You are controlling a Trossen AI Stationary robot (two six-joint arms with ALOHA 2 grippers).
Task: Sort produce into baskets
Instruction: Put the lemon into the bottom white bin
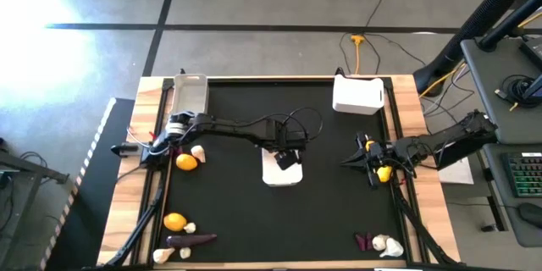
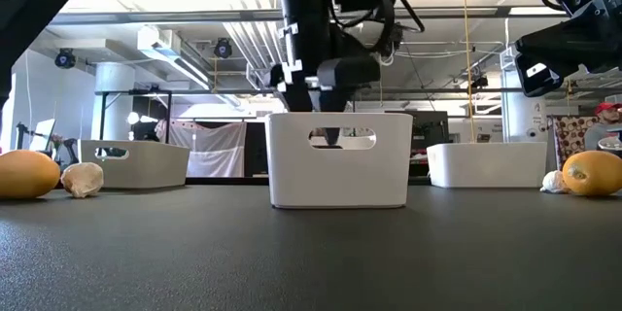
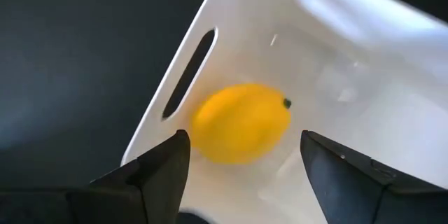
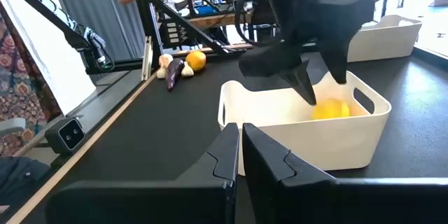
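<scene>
Hovering left gripper (image 3: 245,175), jaws apart, over lemon (image 3: 241,122) inside middle basket's (image 1: 282,175) rim | right gripper (image 4: 240,150) jaws together

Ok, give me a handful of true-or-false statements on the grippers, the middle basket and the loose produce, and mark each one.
1. The left gripper is open above the middle white basket. True.
2. A yellow lemon lies inside that basket. True.
3. The right gripper stands wide open. False: its fingers are shut together, empty, at the table's right side.
4. The middle basket holds a purple vegetable. False: only the lemon shows in it; a purple vegetable lies on the mat near the front left corner.
5. An orange fruit sits on the mat at the left, beside a white garlic bulb. True.
</scene>
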